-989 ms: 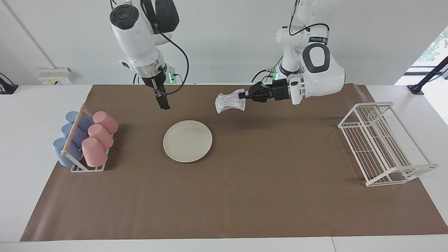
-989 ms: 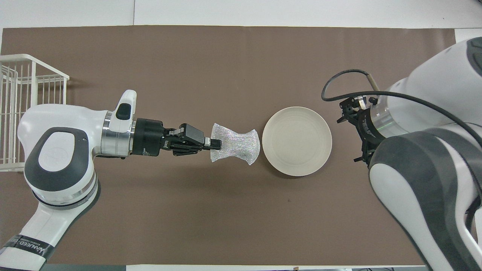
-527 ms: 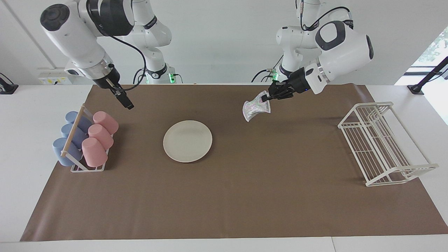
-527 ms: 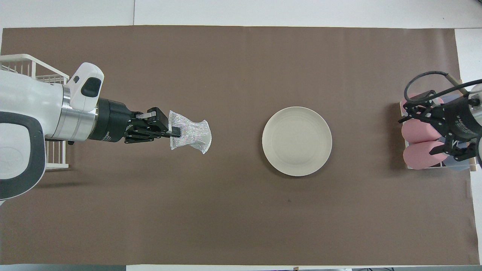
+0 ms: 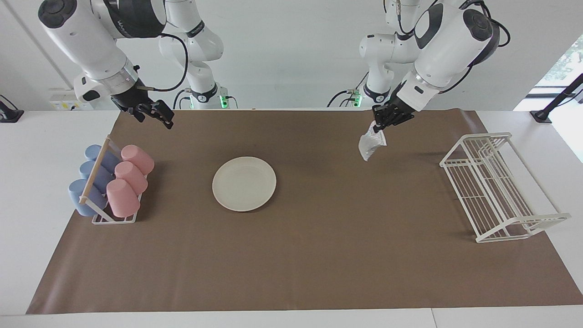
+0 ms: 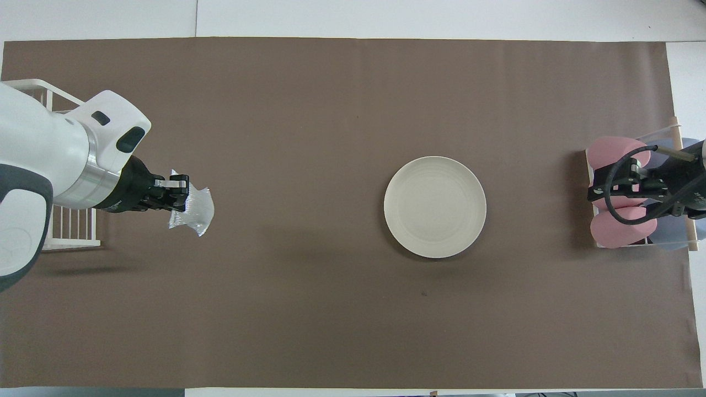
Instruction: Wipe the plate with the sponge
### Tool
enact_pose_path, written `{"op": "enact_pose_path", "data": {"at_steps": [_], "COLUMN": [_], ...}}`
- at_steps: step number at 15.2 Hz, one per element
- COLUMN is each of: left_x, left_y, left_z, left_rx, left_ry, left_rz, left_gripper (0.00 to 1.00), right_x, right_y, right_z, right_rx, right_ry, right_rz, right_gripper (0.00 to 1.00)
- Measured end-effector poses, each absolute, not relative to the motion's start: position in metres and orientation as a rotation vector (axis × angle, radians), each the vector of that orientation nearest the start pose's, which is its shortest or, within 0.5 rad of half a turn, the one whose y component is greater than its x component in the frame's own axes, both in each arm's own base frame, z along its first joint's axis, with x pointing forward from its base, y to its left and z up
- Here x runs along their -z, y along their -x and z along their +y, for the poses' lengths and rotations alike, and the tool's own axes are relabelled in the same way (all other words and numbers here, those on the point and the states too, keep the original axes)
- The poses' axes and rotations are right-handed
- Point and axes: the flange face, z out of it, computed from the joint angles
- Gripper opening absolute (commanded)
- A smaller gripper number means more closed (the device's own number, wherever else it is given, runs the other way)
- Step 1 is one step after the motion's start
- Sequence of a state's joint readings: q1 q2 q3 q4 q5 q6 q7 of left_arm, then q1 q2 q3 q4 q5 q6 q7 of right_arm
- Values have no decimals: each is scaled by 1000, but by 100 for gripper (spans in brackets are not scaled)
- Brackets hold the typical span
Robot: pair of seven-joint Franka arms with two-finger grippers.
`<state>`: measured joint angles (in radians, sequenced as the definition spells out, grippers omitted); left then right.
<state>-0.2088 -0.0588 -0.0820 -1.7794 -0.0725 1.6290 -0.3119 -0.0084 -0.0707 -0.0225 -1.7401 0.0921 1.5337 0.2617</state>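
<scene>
The cream-white plate (image 5: pixel 244 183) (image 6: pixel 435 207) lies flat on the brown mat, with nothing on it and neither gripper over it. My left gripper (image 5: pixel 381 122) (image 6: pixel 177 193) is shut on the top edge of the silvery sponge (image 5: pixel 370 146) (image 6: pixel 194 213). The sponge hangs limp above the mat, between the plate and the white wire rack and closer to the rack. My right gripper (image 5: pixel 155 115) (image 6: pixel 618 190) hangs open and holds nothing, raised over the cup rack's edge at the right arm's end.
A small rack (image 5: pixel 93 207) with pink cups (image 5: pixel 122 197) (image 6: pixel 613 153) and blue cups (image 5: pixel 83 197) stands at the right arm's end. The white wire rack (image 5: pixel 496 189) (image 6: pixel 38 88) stands at the left arm's end. The brown mat (image 5: pixel 319 255) covers the table.
My left gripper has carried the sponge from beside the plate toward the wire rack, and the sponge now droops. My right gripper has swung from near the plate to over the cup rack.
</scene>
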Motion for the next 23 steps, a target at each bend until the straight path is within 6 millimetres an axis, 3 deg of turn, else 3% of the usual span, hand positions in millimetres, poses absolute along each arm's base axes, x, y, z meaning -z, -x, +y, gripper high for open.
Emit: {"op": "enact_pose_path", "data": {"at_steps": [3, 6, 10, 17, 20, 23], "left_x": [-562, -565, -563, -497, -470, -445], "left_y": [-505, -504, -517, -568, -589, -606], "left_z": [-154, -141, -120, -94, -64, -34], "left_rx": [-135, -108, -43, -67, -89, -96], "left_ry": [2941, 2738, 2453, 2105, 2014, 2019], "left_rz": [32, 57, 80, 172, 185, 188], "left_gripper": [0, 0, 0, 0, 0, 0], "right_x": [-588, -593, -594, -584, -581, -581], "right_y": [-528, -536, -538, -562, -563, -561], "right_z": [-1, -9, -10, -14, -29, -19], "right_rx": [-150, -36, -15, -56, -63, -95], "right_ry": [3041, 3062, 3064, 3065, 3064, 3066], "right_rz": [367, 209, 171, 181, 217, 185], "right_gripper": [100, 100, 100, 100, 100, 100]}}
